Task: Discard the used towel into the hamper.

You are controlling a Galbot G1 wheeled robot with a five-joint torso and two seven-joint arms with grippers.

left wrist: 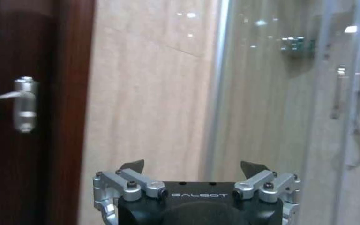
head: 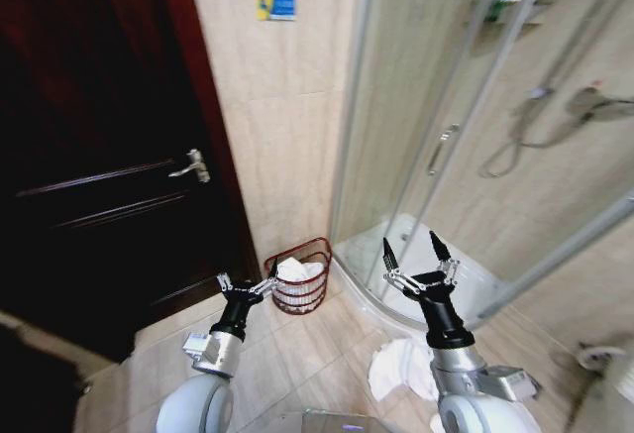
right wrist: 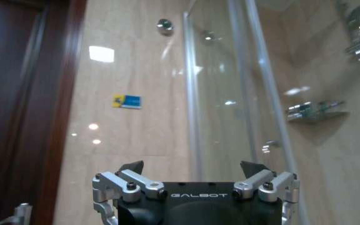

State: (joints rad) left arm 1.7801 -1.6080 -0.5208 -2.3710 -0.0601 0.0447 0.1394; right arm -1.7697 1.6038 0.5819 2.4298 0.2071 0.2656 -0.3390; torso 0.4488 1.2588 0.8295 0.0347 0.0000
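At the tips of the left gripper, the fingers stand spread apart with nothing between them; this gripper is raised above the tiled floor, just to the left of the hamper and close to its rim without visible contact. The left wrist view confirms the same state: both dark fingertips of the left gripper are well separated, with only the beige wall tile behind the gap. The right gripper is likewise spread wide and empty, its fingers pointing up in front of the glass shower enclosure, well to the right of the hamper. In the right wrist view, the right gripper shows the same wide gap, facing the wall and a small blue and yellow sticker. The hamper, a dark red wire basket, stands on the floor in the corner where the tiled wall meets the shower enclosure frame, between the dark wooden door and the white shower tray. A white towel lies inside the hamper, rising to about rim level. A second white towel lies crumpled on the floor beside the right arm, near the curved edge of the shower tray. The door carries a metal lever handle.
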